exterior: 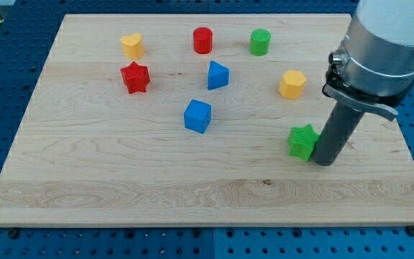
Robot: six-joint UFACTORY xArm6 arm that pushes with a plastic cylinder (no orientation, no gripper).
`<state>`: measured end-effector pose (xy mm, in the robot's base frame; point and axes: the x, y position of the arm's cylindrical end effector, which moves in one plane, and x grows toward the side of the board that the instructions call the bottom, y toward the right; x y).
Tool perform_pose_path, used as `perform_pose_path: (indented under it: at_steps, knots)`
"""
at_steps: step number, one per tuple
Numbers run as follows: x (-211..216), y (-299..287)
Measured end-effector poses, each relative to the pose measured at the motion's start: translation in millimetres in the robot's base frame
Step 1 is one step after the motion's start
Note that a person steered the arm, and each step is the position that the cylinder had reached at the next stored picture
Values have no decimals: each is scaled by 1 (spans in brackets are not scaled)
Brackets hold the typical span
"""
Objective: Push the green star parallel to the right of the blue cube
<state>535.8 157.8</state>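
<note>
my tip [324,162] touching green star [303,141] on its right | blue cube [198,116] well left | pale wood-grain board [121,180] | no gripper fitted

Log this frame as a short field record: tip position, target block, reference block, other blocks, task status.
tip: my tip sits at the green star's right side, seemingly touching
target: green star, toward the view's lower right
reference: blue cube, near the board's middle
others: red star, yellow heart, red cylinder, green cylinder, blue wedge-like block, yellow hexagon
status: star lies right of the cube but lower, not yet level
</note>
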Motion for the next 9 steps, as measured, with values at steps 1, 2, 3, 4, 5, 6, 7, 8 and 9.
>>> perform_pose_path:
  at_steps: [1, 2, 3, 4, 5, 6, 7, 8, 9]
  knots:
    - [0, -17]
    - [-3, -26]
    - [-4, -30]
    - [-11, -37]
    - [-15, -50]
    - [-27, -52]
    - [-36, -52]
    - [-36, -51]
    - [-36, -51]
